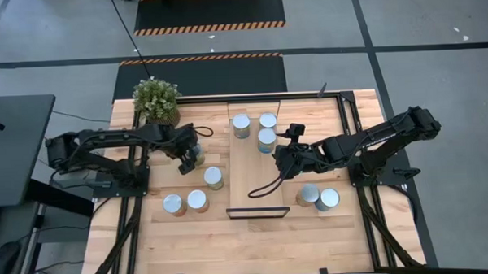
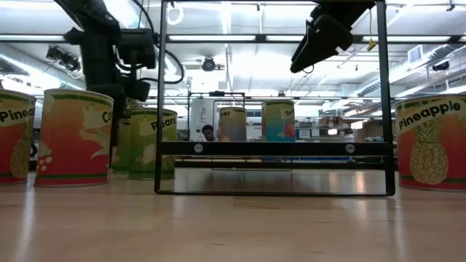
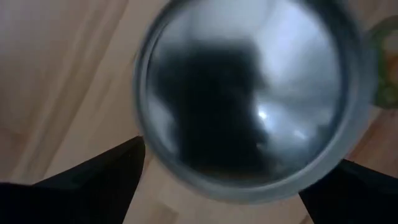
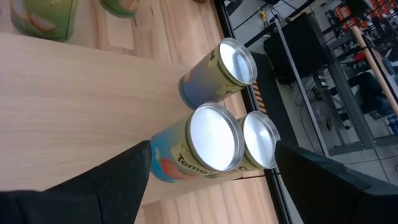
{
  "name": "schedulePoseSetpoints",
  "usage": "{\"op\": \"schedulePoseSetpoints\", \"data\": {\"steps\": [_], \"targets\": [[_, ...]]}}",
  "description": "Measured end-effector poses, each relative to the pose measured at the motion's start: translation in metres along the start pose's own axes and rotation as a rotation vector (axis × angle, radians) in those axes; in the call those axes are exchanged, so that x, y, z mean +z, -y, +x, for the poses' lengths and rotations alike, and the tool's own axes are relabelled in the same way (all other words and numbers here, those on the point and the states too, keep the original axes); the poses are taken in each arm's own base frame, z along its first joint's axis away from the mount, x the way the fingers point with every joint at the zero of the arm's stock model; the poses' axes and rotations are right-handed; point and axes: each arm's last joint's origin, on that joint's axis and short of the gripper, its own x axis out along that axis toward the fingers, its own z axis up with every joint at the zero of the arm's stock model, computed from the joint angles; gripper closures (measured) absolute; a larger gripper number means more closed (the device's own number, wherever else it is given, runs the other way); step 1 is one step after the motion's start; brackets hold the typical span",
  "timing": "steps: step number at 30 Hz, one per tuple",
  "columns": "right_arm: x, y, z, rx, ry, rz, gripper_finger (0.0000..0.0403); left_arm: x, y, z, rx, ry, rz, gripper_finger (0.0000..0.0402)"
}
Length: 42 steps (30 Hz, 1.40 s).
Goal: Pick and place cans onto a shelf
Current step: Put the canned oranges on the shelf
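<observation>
The shelf (image 1: pixel 258 185) is a light-wood board in a dark frame at the table's middle. Three cans (image 1: pixel 266 139) stand upright at its far end. My right gripper (image 1: pixel 280 158) hangs open above the board just near of them, raised clear in the low view (image 2: pixel 324 36); the cans (image 4: pixel 214 140) lie ahead of its fingers. My left gripper (image 1: pixel 189 161) is open, pointing down over a can (image 3: pixel 249 93) on the table left of the shelf, one finger (image 3: pixel 93 180) on each side of its shiny top, not touching it as far as shows.
Three more cans (image 1: pixel 197 200) stand on the table near of my left gripper, and two cans (image 1: pixel 318 197) right of the shelf's near end. A potted plant (image 1: pixel 156 99) stands at the far left corner. The shelf's dark end frame (image 2: pixel 273 149) rises at its near end.
</observation>
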Motion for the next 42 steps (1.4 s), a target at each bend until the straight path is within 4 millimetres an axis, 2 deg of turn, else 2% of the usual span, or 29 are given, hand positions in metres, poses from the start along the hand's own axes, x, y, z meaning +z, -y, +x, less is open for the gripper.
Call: {"op": "schedulePoseSetpoints", "data": {"steps": [9, 20, 24, 29, 32, 37, 42], "targets": [[0.001, -0.001, 0.0, 0.012, 0.006, 0.007, 0.0054, 0.013, 0.005, -0.002, -0.019, 0.077, 0.169, 0.0021], [0.001, -0.001, 0.0, 0.02, 0.01, 0.01, 0.0054, 0.019, 0.006, -0.005, -0.027, 0.117, 0.164, 0.0072], [0.001, -0.001, 0.0, 0.019, 0.011, 0.011, 0.0054, 0.034, 0.006, -0.025, 0.018, 0.166, 0.173, 0.0087], [-0.001, -0.001, 0.0, 0.019, -0.004, -0.002, 0.0054, 0.057, 0.007, -0.058, 0.028, 0.251, 0.173, 0.0083], [-0.002, 0.0, -0.001, 0.018, -0.017, -0.013, 0.0054, 0.07, 0.01, -0.071, 0.015, 0.26, 0.156, 0.0083], [-0.009, 0.006, -0.004, 0.014, -0.04, 0.01, 0.0054, 0.091, 0.023, -0.067, -0.012, 0.221, 0.187, 0.0082], [-0.026, 0.01, -0.009, 0.012, -0.046, 0.051, 0.0054, 0.118, 0.042, -0.059, -0.036, 0.19, 0.226, 0.0082]]}}
